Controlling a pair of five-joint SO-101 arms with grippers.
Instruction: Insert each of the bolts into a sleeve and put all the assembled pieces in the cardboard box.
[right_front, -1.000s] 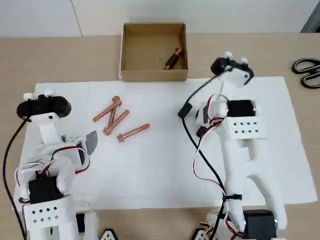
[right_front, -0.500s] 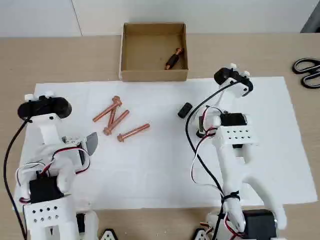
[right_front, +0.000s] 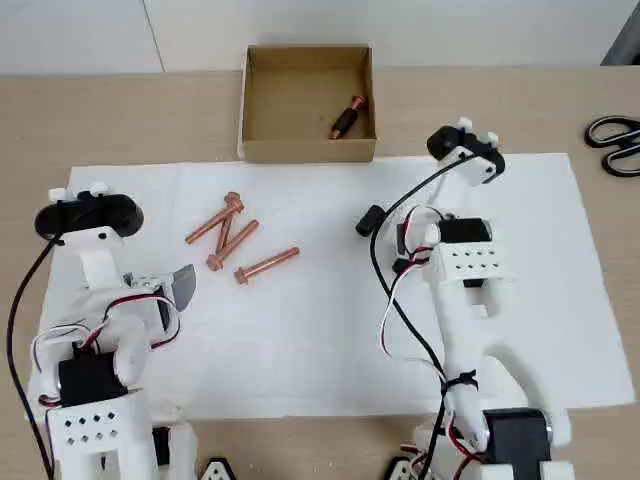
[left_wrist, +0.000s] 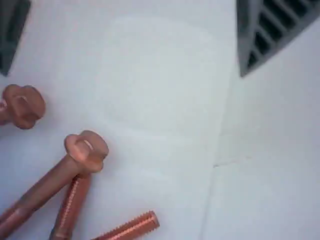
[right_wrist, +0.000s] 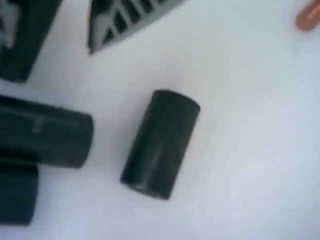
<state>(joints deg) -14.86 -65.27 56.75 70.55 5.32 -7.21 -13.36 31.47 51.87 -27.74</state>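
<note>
Item 1. My left claw (left_wrist: 125, 70): fingers apart, holding nothing, over the white sheet (right_front: 300, 330) near its left edge. Unchanged from a second ago.

Item 2. My right claw (right_wrist: 55, 60): fingers apart, empty, above three black sleeves (right_wrist: 160, 145). My right arm (right_front: 470, 270) has shifted slightly near the sheet's far edge, with one sleeve (right_front: 371, 220) still in view near mid-sheet.

Item 3. Four bolts (right_front: 240, 235): loose, left of the sheet's centre, unmoved.

Item 4. Cardboard box (right_front: 258, 100): on the table at the sheet's far edge. One assembled piece (right_front: 347, 117) lies by its right wall, as before.
</note>
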